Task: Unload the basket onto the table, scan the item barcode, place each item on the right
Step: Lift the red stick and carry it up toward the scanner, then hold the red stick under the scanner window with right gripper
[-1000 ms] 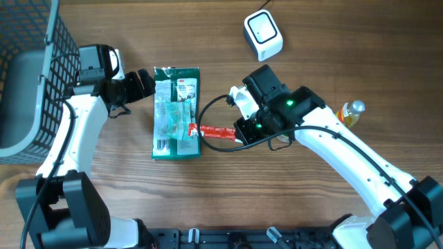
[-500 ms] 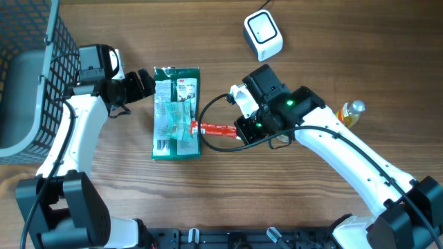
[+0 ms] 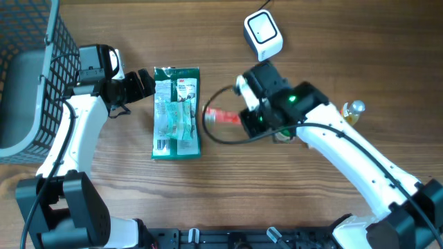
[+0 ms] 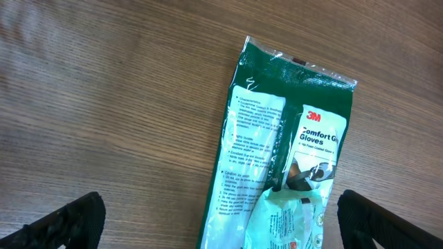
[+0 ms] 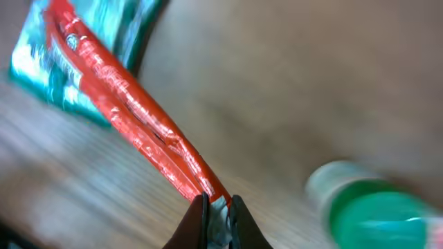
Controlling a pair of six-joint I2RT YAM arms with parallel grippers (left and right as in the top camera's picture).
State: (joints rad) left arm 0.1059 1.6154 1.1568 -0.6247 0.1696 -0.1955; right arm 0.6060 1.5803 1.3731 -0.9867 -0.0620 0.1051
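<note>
right gripper (image 3: pixel 243 117) pinches red stick sachet (image 3: pixel 221 115) by one end | long axis sideways-on to white scanner (image 3: pixel 263 34), near | left gripper (image 3: pixel 147 84) spread empty, farther from scanner

The place looked like a shop checkout rebuilt on a plain wood-grain table (image 3: pixel 208 200). A dark wire basket (image 3: pixel 48 41) stood at its left edge, and a small white scanner (image 3: pixel 263 34) sat near the far edge (a cable left it toward that edge). The goods were retail packs: a green glove pack (image 3: pixel 176 111) and a red stick packet (image 3: pixel 223 116).
</note>
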